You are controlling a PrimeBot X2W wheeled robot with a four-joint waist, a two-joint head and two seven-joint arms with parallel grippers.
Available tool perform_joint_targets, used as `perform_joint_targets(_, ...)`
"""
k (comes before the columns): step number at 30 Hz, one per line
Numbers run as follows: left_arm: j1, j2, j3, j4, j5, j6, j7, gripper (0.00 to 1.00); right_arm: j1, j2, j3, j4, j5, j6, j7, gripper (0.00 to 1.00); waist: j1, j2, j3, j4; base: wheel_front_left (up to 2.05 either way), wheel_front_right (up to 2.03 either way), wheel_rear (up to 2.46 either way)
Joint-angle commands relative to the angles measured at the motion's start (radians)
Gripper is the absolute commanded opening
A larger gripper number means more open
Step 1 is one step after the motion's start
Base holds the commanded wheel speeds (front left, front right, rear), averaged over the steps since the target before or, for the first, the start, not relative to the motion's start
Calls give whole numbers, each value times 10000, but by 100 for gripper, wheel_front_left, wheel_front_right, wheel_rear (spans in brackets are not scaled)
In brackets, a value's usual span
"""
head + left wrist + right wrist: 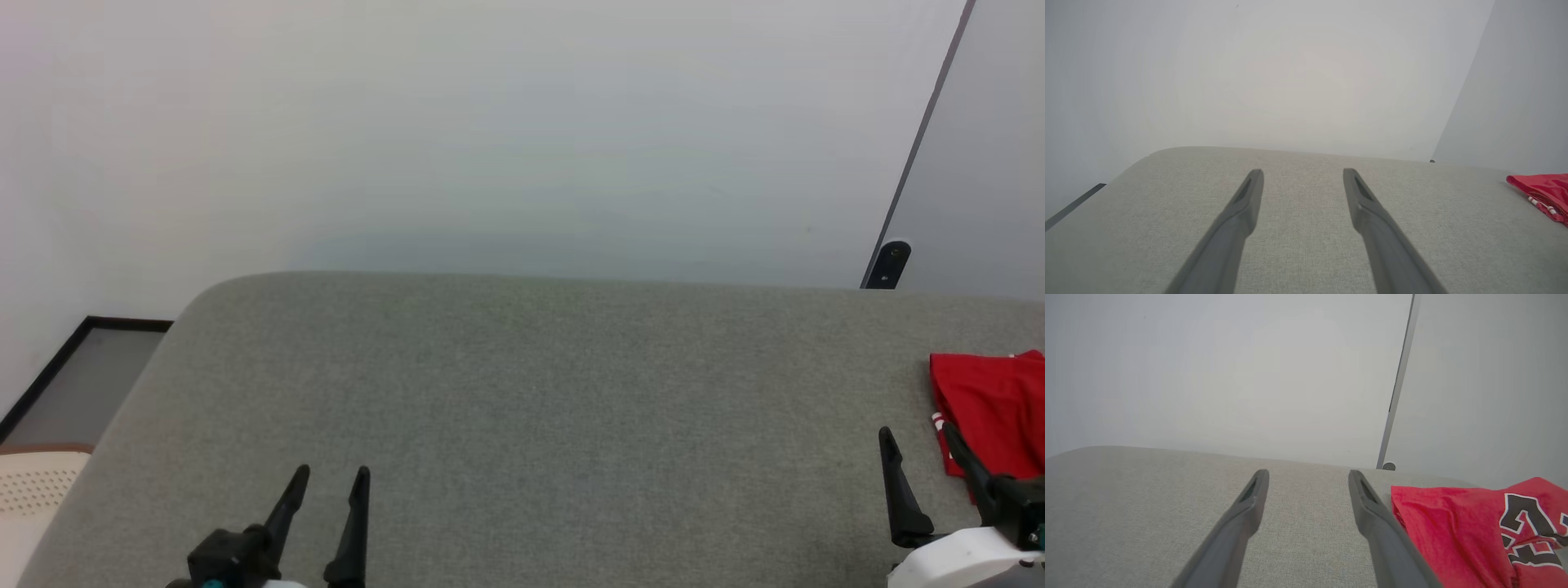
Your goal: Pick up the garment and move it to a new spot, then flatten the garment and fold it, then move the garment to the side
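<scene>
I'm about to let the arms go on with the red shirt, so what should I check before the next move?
1. Is the left gripper open and empty: ok.
2. Is the right gripper open and empty: ok.
3. Does the red jersey-style shirt with black white-outlined lettering lie on the grey fabric surface, ungripped: ok.
4. Is the whole shirt in view: not ok, the picture edges cut it off.
5. Is the shirt flat or folded: cannot tell.
</scene>
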State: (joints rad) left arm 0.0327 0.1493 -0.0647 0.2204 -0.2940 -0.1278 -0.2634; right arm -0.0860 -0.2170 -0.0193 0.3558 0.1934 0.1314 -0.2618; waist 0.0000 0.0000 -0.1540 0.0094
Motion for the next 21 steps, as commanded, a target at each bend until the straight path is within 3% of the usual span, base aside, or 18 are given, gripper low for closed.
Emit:
perform_joint_targets(1, -87, -5, 8, 21, -17, -43, 0, 100, 1, -23, 21, 13, 53, -19, -34, 100, 0, 0, 29, -21, 0, 0, 0)
perform_joint_targets(21, -109, -61, 295, 152, -242, -44, 0, 100, -35, -105, 145, 151, 45, -19, -34, 100, 0, 0, 22, -41, 0, 0, 0)
